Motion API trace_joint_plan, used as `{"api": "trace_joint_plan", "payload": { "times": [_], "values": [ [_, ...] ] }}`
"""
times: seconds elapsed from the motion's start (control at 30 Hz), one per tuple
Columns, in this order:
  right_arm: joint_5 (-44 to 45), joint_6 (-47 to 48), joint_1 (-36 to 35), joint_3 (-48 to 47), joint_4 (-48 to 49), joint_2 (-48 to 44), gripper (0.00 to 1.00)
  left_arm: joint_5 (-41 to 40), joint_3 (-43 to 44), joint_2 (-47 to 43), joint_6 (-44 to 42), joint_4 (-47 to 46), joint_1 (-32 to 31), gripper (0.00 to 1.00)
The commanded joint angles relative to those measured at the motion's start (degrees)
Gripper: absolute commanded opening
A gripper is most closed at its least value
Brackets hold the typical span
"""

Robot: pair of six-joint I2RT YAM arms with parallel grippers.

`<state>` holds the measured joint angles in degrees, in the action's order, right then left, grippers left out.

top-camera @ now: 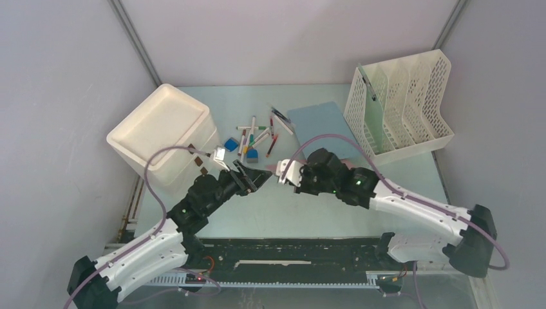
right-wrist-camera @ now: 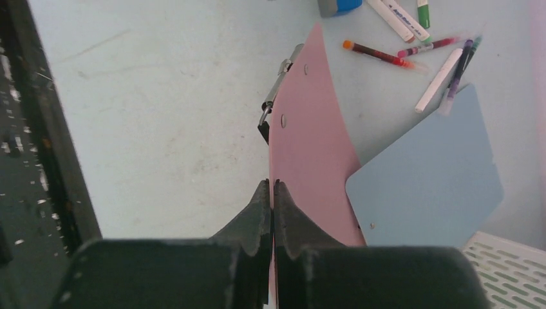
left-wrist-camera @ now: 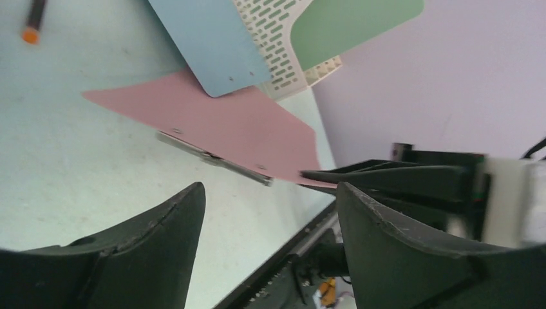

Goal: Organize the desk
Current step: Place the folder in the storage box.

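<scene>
The desk is a pale mint-green tabletop. A pink clipboard with a metal clip lies tilted with its near edge lifted. My right gripper is shut on the board's thin edge. In the left wrist view the pink clipboard runs toward the right gripper's dark fingers. My left gripper is open just left of the right one, with nothing held between its fingers. From above, the left gripper and right gripper nearly meet at mid-desk.
A blue clipboard lies at the back centre. The white perforated file rack at the back right holds a green board. A white bin stands at the left. Several markers and blue erasers are scattered between them.
</scene>
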<state>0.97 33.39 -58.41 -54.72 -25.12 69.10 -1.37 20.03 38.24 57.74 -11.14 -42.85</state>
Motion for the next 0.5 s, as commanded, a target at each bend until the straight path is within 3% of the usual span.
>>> {"api": "trace_joint_plan", "payload": {
  "times": [0.0,0.2,0.47],
  "values": [
    [-18.1,-4.3,5.3,-3.4,-5.5,-6.0,0.00,0.4,3.9,1.8,-11.2,2.7,1.3,0.78],
    [-34.3,-3.5,15.8,-5.3,-10.5,-12.0,0.00,5.7,8.3,4.9,-20.5,2.6,1.8,0.80],
    [-47.8,-5.4,29.9,-7.2,-13.7,-17.1,0.00,6.6,10.0,1.7,-35.1,0.5,2.0,0.87]
  ]
}}
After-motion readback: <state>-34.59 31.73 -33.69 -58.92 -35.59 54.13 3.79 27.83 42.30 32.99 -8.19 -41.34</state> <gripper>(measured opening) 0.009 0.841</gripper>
